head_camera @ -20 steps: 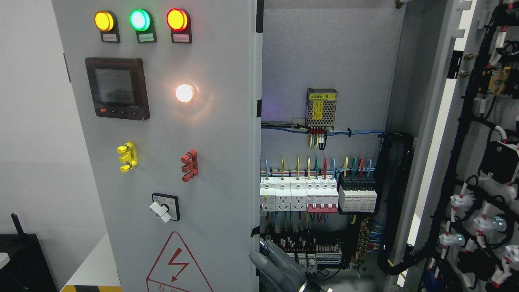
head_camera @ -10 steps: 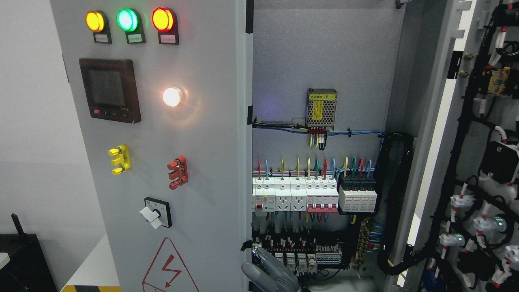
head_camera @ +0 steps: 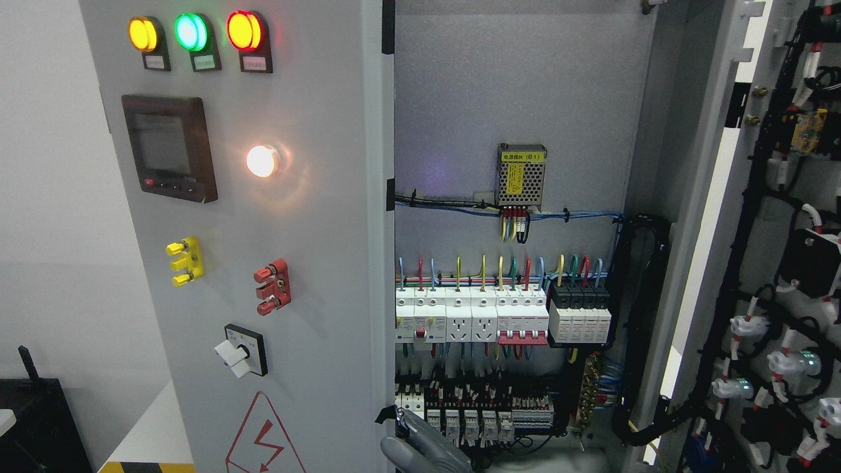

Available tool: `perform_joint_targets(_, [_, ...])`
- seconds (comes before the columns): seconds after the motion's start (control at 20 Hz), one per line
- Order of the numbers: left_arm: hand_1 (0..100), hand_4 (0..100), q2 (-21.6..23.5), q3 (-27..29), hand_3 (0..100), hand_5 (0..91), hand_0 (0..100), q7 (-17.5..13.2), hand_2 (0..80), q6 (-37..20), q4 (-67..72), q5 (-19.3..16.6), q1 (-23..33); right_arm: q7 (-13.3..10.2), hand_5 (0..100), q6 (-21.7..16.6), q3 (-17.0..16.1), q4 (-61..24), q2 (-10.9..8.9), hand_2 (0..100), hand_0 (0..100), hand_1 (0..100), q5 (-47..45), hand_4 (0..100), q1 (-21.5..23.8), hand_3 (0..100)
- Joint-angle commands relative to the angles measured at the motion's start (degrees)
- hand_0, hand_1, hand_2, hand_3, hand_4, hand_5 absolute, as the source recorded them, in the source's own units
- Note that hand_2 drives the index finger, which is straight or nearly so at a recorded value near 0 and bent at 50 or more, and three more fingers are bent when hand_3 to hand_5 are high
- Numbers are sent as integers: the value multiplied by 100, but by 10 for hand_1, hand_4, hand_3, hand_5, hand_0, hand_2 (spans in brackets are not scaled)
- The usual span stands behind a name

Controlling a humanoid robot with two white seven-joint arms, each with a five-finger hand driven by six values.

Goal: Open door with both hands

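Observation:
The grey left door (head_camera: 322, 217) of the electrical cabinet carries four lamps, a meter and switches, and stands partly swung outward. At its lower free edge sits my right hand (head_camera: 420, 448), grey, low at the bottom edge of the head view. The fingers (head_camera: 412, 427) are stretched out and lie against the inner side of the door edge without clasping anything. The right door (head_camera: 782, 276) is swung wide at the far right, with its wired inner face showing. The left hand does not show.
Inside the cabinet are a row of white breakers (head_camera: 473, 318), black modules (head_camera: 578, 309), a small power supply (head_camera: 521, 174) and terminal blocks (head_camera: 473, 410). A black cable bundle (head_camera: 640, 328) runs down the right wall. A black box (head_camera: 33, 420) stands at the lower left.
The left door has swung further to the left, uncovering more breakers. My right hand has moved left with the door edge.

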Motion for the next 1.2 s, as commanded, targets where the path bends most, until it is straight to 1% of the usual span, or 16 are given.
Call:
perform_joint_targets(0.0, [389,0,-193,3,0,0,120,1,0,-5,0,0,0,-4,0,-5,325,-128,9,0,120,389,-47,0,18,0])
perform_joint_targets(0.2, [389,0,-193,3,0,0,120,1,0,-5,0,0,0,-12,0,13,421,-250,9,0,120,389,-327,0,10,0])
perform_joint_targets(0.7, [389,0,-193,3,0,0,120,1,0,-5,0,0,0,-4,0,13,799,-558,9,0,120,389,-486,0,10,0])
perform_joint_targets(0.95, [389,0,-193,-5,0,0,120,1,0,-5,0,0,0,-13,0,4,1062,-690,62,0,120,389,-486,0,36,0])
perform_joint_targets(1.15, [389,0,-193,3,0,0,120,1,0,4,0,0,0,-13,0,4,1221,-690,141,0,120,389,-486,0,36,0])
